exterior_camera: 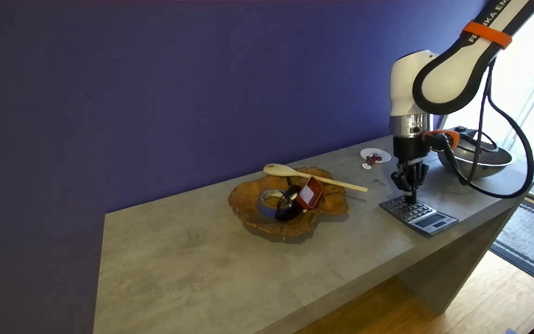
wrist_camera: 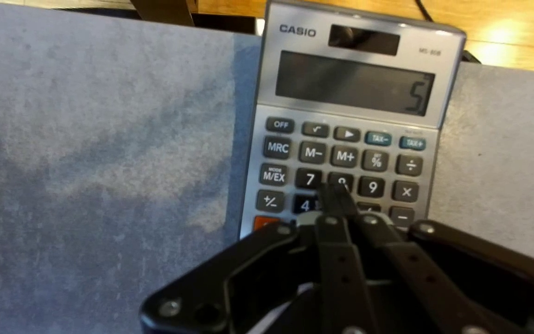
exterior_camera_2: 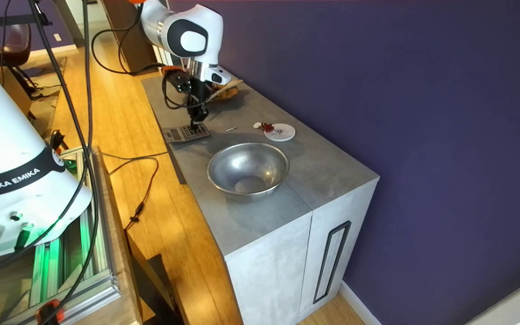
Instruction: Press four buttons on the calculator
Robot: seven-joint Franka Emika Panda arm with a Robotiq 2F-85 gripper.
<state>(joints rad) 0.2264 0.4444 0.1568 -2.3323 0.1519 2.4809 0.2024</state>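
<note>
The calculator (wrist_camera: 348,112) lies flat near the counter's front edge, its screen showing a 5. In the wrist view its keys stand in rows, with the 7 button (wrist_camera: 310,179) and the 9 button (wrist_camera: 371,187) in plain sight. My gripper (wrist_camera: 335,191) points down over the keypad, fingers together and nothing between them. The tips partly cover the 8 button (wrist_camera: 341,180) and hide the key below it; the lower rows are behind the gripper. In both exterior views the gripper (exterior_camera: 410,199) reaches down to the keys of the calculator (exterior_camera_2: 176,135). Whether a key is pressed down I cannot tell.
A metal bowl (exterior_camera_2: 248,153) stands near the calculator. Towards the wall is a white dish (exterior_camera_2: 287,133) with small red items (exterior_camera_2: 266,127). A wooden slab (exterior_camera: 244,199) holds tape (exterior_camera: 267,208), a red box (exterior_camera: 311,192) and a wooden spoon (exterior_camera: 280,170).
</note>
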